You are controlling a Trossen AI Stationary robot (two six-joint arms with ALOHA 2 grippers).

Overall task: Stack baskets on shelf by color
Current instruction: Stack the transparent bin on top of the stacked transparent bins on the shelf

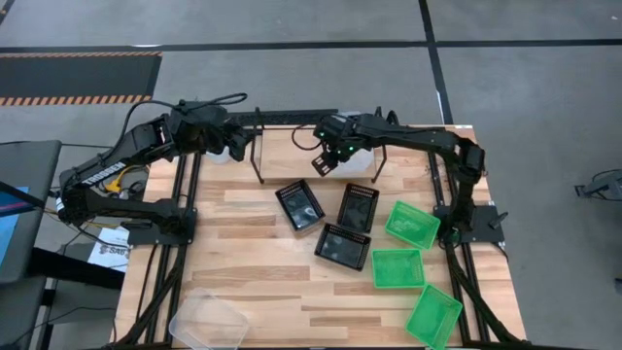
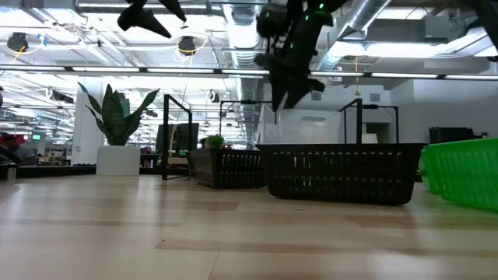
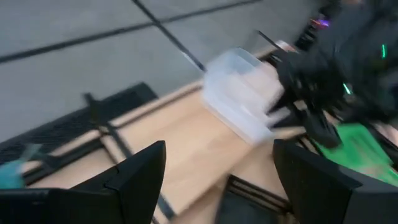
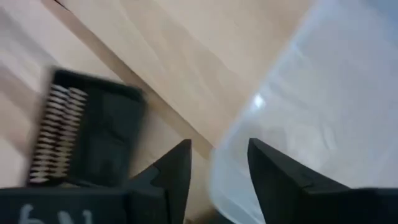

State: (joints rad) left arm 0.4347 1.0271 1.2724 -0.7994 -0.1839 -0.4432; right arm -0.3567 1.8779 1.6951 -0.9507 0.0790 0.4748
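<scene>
A clear basket sits at the shelf's right end; it also shows in the left wrist view. My right gripper is over its left corner, part open, one finger on each side of its rim. My left gripper is open and empty, high over the shelf's left end. Three black baskets and three green baskets lie on the table. Another clear basket lies at the near left corner. My right gripper comes from above, slanting down, with one finger inside the clear basket and one outside its wall. A gap shows between the fingers and the thin wall, and I cannot tell whether they touch it.
The black baskets lie just in front of the shelf, the green ones along the right edge. A potted plant stands at the far left. Bare board shows at the table's left and near middle.
</scene>
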